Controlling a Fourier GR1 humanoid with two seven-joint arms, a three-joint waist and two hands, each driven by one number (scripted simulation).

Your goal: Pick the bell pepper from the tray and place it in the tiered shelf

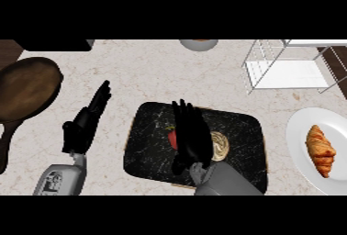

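the red bell pepper lies on the black marbled tray, mid-bench. the right hand hovers over it, fingers straight and holding nothing, apparently lining up a grasp. the left hand rests open at the left. the white wire tiered shelf waits far right.

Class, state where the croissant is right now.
In the head view, the croissant lies on the white plate at the far right, right of the black tray.
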